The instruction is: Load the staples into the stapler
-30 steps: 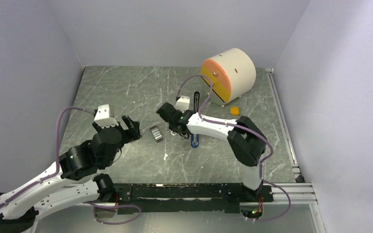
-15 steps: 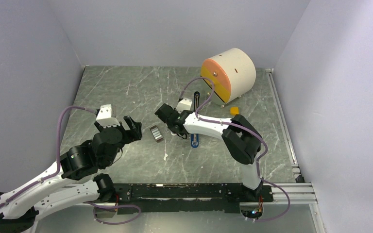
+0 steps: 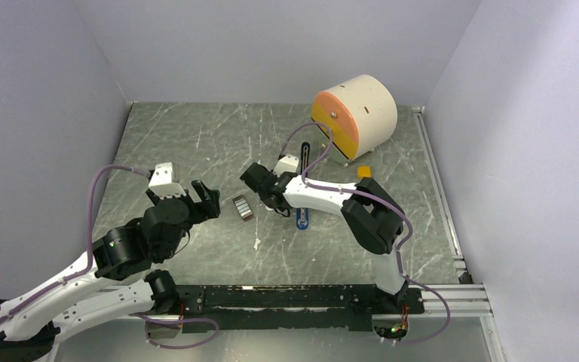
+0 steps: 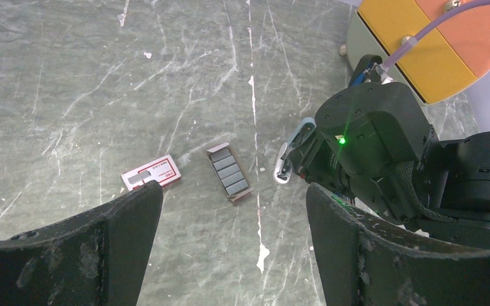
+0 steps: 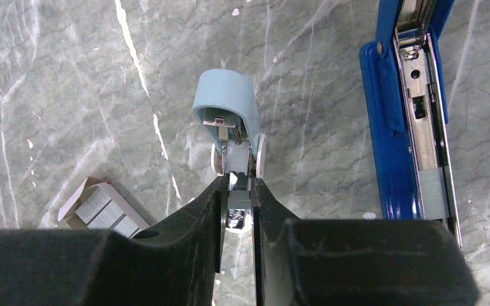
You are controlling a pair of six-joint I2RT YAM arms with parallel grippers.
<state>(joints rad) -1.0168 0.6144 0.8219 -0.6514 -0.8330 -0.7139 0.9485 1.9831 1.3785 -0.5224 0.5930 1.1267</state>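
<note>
Leftward by a little, the right arm's elbow and wrist have drifted over the last second; the left arm has kept its pose. The right forearm lies low across the surface [image 3: 196, 136], and the right end effector [image 5: 237, 197] is holding a small strip of staples at the open pale-blue mini stapler. The left arm rises from the near left corner, and the left end effector [image 3: 205, 197] is spread wide and empty, pointing at the other staples [image 4: 230, 173]. They rest between the two end effectors, near a box [image 4: 151, 174]. A larger stapler [image 5: 415, 115] lies open just right of the mini one.
</note>
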